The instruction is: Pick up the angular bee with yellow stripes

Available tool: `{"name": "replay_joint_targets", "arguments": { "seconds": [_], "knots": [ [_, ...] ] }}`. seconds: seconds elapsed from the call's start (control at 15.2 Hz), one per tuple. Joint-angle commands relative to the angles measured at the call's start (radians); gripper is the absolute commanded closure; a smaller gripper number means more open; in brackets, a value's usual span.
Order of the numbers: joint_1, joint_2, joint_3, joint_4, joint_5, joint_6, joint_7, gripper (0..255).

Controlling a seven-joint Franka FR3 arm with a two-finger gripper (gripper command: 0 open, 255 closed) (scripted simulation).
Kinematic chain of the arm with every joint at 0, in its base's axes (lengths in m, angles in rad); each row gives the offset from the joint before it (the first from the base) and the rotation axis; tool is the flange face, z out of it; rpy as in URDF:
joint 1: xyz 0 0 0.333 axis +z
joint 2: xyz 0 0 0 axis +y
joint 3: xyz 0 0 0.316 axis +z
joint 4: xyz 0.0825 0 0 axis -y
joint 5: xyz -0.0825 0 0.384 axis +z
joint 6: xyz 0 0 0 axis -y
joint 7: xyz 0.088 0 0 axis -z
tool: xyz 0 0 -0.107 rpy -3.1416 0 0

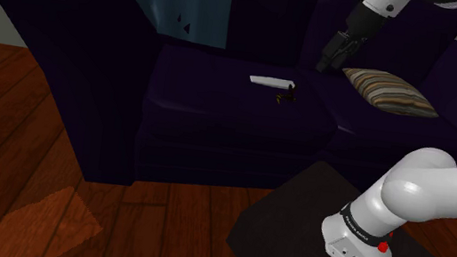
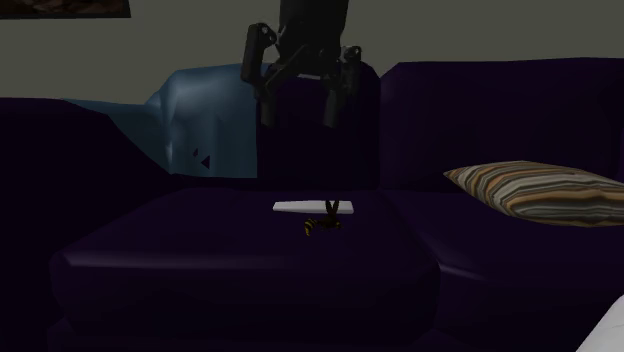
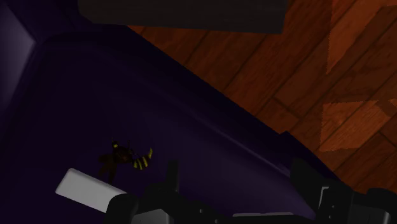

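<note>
The bee point(image 1: 285, 94) is small and dark with yellow stripes, lying on the dark purple sofa seat point(image 1: 222, 95) against one end of a flat white slab point(image 1: 270, 83). My black gripper point(image 1: 326, 62) hangs above the seat, off to the shoulder view's right of the bee. In the second exterior view the gripper point(image 2: 300, 110) stands open, well above the bee point(image 2: 322, 224) and the slab point(image 2: 313, 207). Seen from the wrist, the bee point(image 3: 127, 158) lies ahead and to one side of the open gripper point(image 3: 236, 178), with nothing between the fingers.
A striped cushion point(image 1: 390, 91) rests on the neighbouring seat. A blue cloth point(image 1: 180, 1) drapes over the sofa back. The sofa arm point(image 1: 66, 49) rises at the shoulder view's left. Wooden floor point(image 1: 18, 151) lies in front, and the stand's dark mat point(image 1: 296, 221) sits near the sofa.
</note>
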Motion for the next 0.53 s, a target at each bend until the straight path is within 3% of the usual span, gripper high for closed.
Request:
{"name": "replay_joint_targets", "arguments": {
  "seconds": [0.0,0.46],
  "knots": [
    [0.000,0.000,0.000,0.000,0.000,0.000,0.000,0],
    [-0.028,0.113,-0.090,-0.103,-0.039,0.213,-0.109,0]
  ]
}}
